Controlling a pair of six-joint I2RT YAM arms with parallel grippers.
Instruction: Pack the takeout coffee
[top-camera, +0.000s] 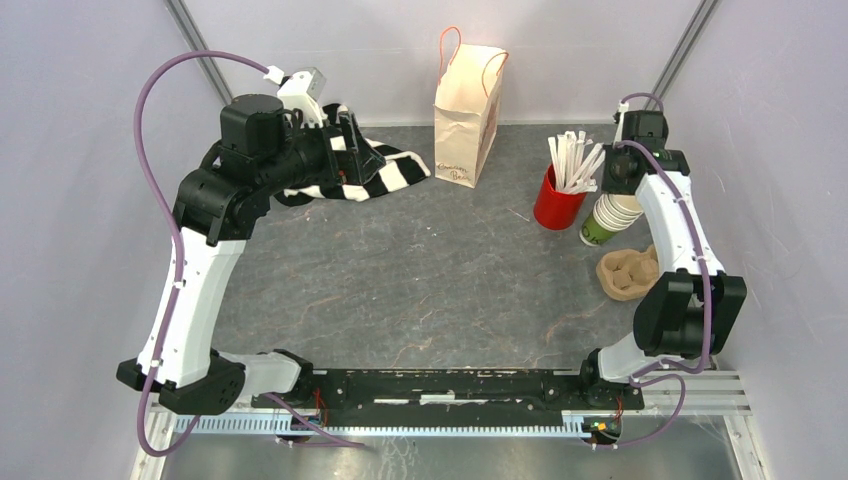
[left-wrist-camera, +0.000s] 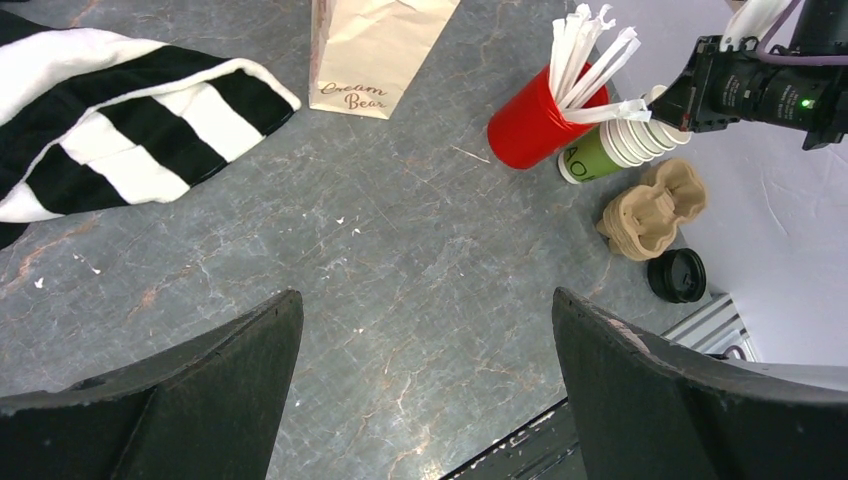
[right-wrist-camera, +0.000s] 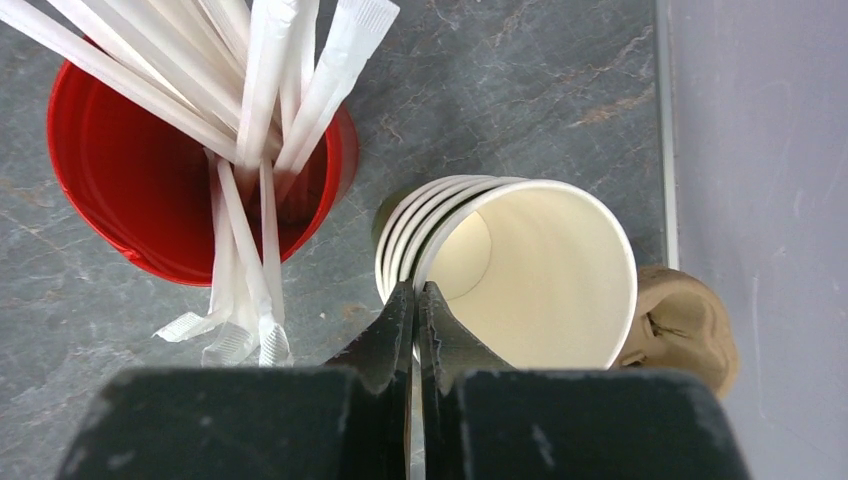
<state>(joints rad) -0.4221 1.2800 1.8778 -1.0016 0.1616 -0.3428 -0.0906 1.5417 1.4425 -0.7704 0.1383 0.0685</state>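
Lifting straight up and slowly would serve the right tool (right-wrist-camera: 415, 298) best, so that only the top cup (right-wrist-camera: 530, 270) slides out of the stack of lidless cups (right-wrist-camera: 388, 255) and the others stay standing. Any sideways drag could tip the stack into the red cup (right-wrist-camera: 110, 190) just left of the tool, whose white sticks (right-wrist-camera: 265, 100) lean out toward it. The jaws are pinched almost together at the near rim of the top cup, seemingly with its paper wall between them. Just in front of the stack lies the cardboard carrier (right-wrist-camera: 690, 330), with a loose black lid (left-wrist-camera: 677, 275) near it. Far across the counter (top-camera: 430, 280), the left tool (left-wrist-camera: 425, 300) gapes wide and holds nothing. The takeout coffee, lidded, shows in no view. The paper bag (top-camera: 468, 110) stands well off.
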